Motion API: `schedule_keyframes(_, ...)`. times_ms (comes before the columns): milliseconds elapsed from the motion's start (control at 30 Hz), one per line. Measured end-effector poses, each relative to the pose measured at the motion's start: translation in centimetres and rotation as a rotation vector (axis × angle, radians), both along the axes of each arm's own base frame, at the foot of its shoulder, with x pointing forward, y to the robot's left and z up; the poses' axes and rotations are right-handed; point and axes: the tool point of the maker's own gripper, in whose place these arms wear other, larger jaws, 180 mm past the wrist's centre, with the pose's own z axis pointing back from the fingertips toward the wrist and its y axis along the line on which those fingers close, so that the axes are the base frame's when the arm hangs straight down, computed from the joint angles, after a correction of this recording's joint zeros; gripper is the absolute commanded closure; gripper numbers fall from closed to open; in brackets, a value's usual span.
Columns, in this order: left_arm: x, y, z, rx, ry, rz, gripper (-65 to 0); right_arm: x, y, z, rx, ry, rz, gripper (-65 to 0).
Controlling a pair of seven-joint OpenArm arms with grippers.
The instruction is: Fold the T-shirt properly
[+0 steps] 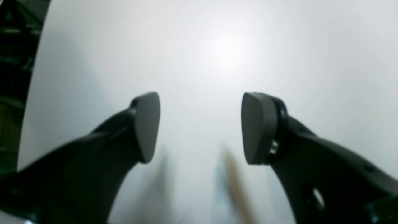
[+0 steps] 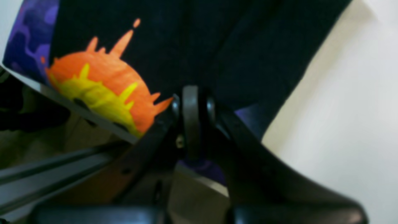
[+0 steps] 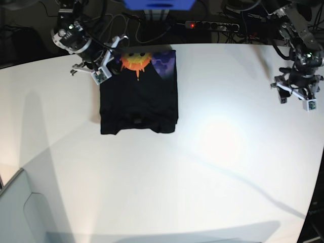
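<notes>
— Where did the large black cloth T-shirt lie?
— Folded into a soft rectangle on the smooth white counter, its orange-yellow sun print at the far edge.
— And the hands?
— The right hand was pinched together at the shirt's far edge; the left hand stood apart over bare counter.

Left arm at far right of the scene, reaching down from the far edge, wrist bent, left gripper hanging above the surface with jaws spread wide, both flat dark pads facing each other, nothing between them. Right arm at far left, angled in from the far edge, wrist tipped low. Right gripper with jaws pressed together, pads meeting edge to edge; whether cloth is pinched between them cannot be told.
</notes>
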Motion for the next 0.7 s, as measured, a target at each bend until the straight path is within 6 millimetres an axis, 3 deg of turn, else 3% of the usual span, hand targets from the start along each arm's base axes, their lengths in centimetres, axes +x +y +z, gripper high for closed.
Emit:
schedule_keyframes(67,-0.2,0.0,-0.1,-0.002,0.006,0.002,-39.4,0.4,-0.2,1.1,-0.025,-0.03,0.005,-0.1)
schedule_keyframes(133,-0.5,-0.1,-0.4,-0.006,0.014,0.0,-39.4,1.7,0.6,4.2,-0.024,-0.139,0.026,-0.1)
schedule_keyframes(233,-1.2,-0.3,-0.9,-0.01,0.03,-0.005,-39.4,2.5,5.2,7.5,0.083,-0.24,0.117,-0.1)
schedule_keyframes(300,-1.5,-0.3,-1.1,-0.009,0.042,-0.005,-39.4,2.3,8.1,7.8,0.125,-0.24,0.196,-0.1)
schedule_keyframes(433,-2.3,0.1,-1.2,-0.005,0.052,0.004,-39.4,0.1,12.4,5.7,0.203,-0.153,0.307,-0.1)
schedule_keyframes(600,-3.6,1.5,-0.9,0.014,0.062,0.05,-39.4,-0.7,12.9,0.6,0.182,-0.011,0.333,-0.1)
schedule_keyframes(700,-3.6,1.6,-0.8,0.009,0.053,0.055,-39.4,-0.8,13.2,-0.7,0.199,0.022,0.334,-0.1)
